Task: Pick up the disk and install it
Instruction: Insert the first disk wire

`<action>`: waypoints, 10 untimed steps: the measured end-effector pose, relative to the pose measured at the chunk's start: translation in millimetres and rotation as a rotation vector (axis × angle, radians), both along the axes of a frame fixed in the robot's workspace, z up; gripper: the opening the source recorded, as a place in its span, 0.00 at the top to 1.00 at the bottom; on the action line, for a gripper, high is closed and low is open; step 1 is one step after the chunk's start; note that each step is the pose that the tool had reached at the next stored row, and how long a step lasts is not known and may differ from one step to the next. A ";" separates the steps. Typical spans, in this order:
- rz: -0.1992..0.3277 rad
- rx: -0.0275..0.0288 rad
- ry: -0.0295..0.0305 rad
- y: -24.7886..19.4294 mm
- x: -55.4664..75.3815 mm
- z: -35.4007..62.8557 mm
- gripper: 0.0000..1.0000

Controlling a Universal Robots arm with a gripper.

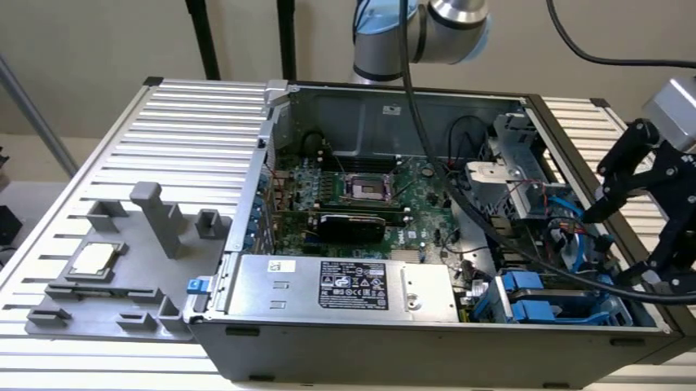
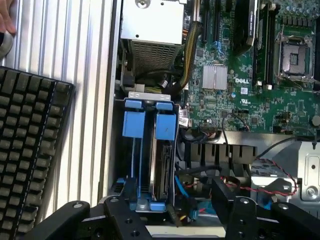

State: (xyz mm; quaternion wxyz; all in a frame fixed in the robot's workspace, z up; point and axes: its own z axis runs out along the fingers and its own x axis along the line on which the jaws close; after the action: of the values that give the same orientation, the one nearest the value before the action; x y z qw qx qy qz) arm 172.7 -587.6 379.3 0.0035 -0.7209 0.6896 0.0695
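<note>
Pincer [image 2: 175, 194] stands wide open, poised over the upright disk [image 2: 165, 150].

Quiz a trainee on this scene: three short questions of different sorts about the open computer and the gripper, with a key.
1. True or false: the gripper is clamped shut.
2. Multiple choice: the plastic carriers standing in the drive bay are A) red, B) blue, C) yellow.
3. Short answer: where does the square CPU chip lie?

Key:
1. False. Its jaws stand open and hold nothing.
2. B.
3. On the grey tray outside the case, at the exterior view's left.
</note>
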 end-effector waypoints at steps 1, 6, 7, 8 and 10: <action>0.000 0.0037 0.0002 0.0 4.9 1.0 0.30; 0.000 0.0083 0.0018 -0.2 27.4 0.8 0.30; 0.000 0.0084 0.0028 -0.4 31.7 -0.2 0.30; 0.000 0.0083 0.0041 -0.7 35.2 -1.4 0.30; 0.001 0.0085 0.0068 -4.3 38.2 -4.6 0.30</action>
State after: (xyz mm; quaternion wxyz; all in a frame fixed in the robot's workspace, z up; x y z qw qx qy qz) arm 210.9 -591.9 374.7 0.0041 -0.7208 0.6891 0.0749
